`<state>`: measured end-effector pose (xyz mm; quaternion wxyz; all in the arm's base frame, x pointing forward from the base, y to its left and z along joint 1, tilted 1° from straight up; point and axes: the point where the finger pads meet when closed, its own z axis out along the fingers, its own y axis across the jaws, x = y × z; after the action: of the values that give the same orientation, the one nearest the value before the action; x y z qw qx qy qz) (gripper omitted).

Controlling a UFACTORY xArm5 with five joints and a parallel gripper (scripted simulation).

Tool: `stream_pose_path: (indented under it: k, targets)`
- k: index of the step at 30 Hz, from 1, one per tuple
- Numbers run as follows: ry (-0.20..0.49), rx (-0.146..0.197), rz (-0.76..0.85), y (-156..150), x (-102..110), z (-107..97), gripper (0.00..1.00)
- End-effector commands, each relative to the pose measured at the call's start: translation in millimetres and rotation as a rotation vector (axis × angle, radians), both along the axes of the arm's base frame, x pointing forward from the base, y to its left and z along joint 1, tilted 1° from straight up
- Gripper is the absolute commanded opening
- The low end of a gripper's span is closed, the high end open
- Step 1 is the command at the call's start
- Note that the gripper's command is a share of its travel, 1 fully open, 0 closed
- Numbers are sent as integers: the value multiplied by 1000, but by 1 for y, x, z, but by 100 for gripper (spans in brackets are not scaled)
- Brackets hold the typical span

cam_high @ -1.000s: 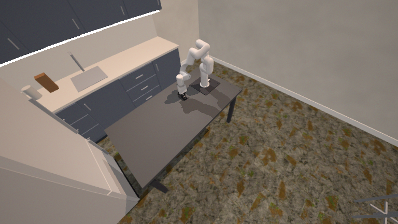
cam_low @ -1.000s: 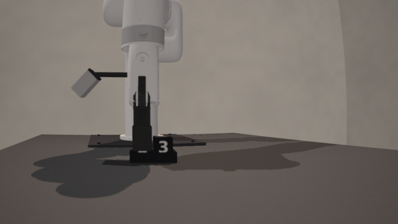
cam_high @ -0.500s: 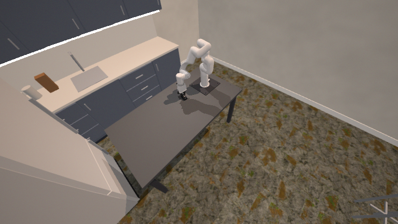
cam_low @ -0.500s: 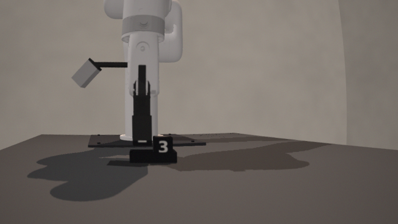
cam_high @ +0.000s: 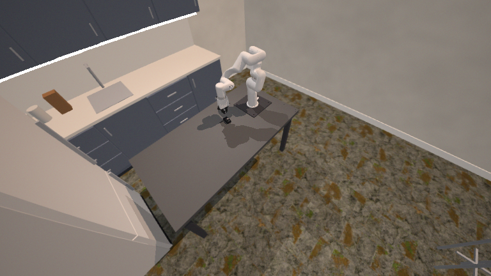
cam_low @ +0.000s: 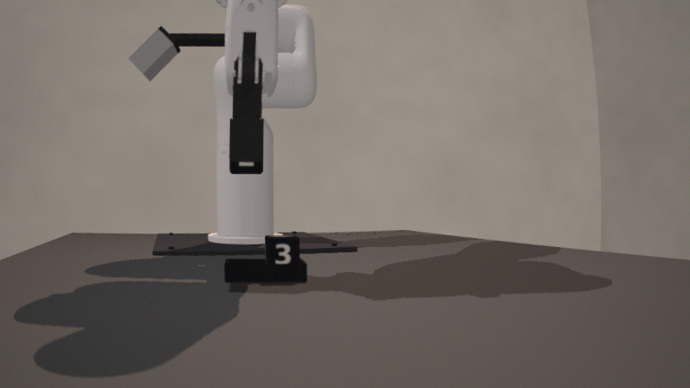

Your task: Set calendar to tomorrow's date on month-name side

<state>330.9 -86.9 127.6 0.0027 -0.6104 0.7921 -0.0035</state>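
Gripper [cam_low: 246, 166] clamped on a black cube [cam_low: 246, 152], held in the air well above the tray [cam_low: 243, 270]; only a white bar mark shows on the cube's front, digit cannot tell. Tray sits flat on the dark table [cam_low: 356, 332], left slot vacant, second cube [cam_low: 282, 251] standing in the right slot showing an upright 3. Arm's base plate [cam_low: 172, 249] just behind the tray. Grey camera box [cam_low: 152, 53] sticks out sideways from the wrist.

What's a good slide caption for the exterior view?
Pincer holds one cube high above the tray, where the "3" cube remains.
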Motion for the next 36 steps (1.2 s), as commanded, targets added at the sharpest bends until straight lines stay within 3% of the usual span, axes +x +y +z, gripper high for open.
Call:
stream_pose_path:
  k: [1, 13, 17, 22, 24, 36]
  targets:
    - [1, 0, 0, 0, 0, 7, 29]
    - [1, 0, 48, 4, 1, 7, 29]
    - [2, -1, 225, 18, 7, 6, 29]
    - [2, -2, 298, 23, 9, 6, 29]
    - [2, -2, 425, 33, 12, 5, 29]
    - [3, -4, 814, 65, 21, 4, 29]
